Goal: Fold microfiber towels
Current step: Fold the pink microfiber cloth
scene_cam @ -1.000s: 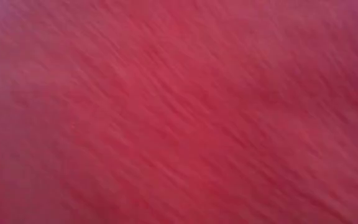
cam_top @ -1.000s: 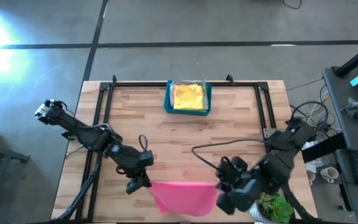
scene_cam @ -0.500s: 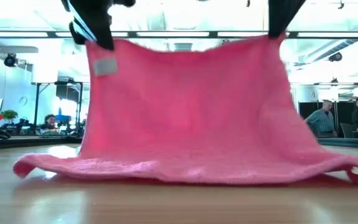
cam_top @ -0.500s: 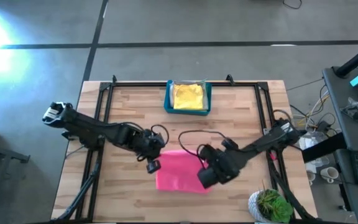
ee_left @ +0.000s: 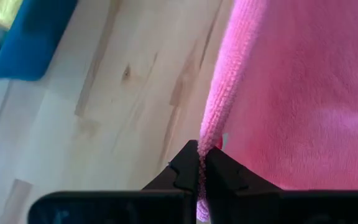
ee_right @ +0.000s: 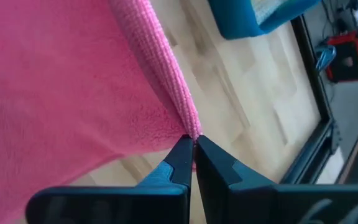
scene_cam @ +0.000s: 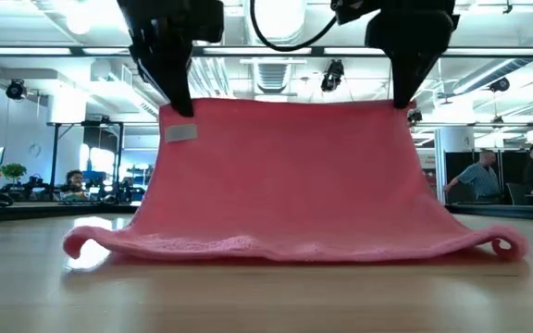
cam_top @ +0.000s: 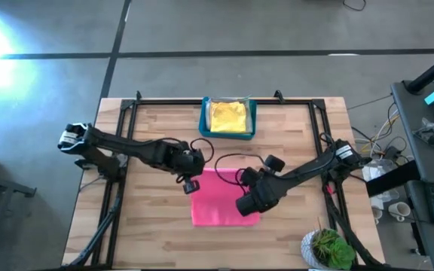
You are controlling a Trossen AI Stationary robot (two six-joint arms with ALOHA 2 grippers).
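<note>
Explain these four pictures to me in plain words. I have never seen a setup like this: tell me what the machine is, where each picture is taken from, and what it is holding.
This is a robot with two dark arms at a wooden table. One camera looks straight down, one sits at table height, and one rides on each wrist. The left gripper and the right gripper are each shut on an upper corner of a pink towel. They hold it up like a curtain, with its lower edge resting on the table. At the far edge of the table stands a blue bin with a yellow towel in it. A potted plant stands at the near right corner.
</note>
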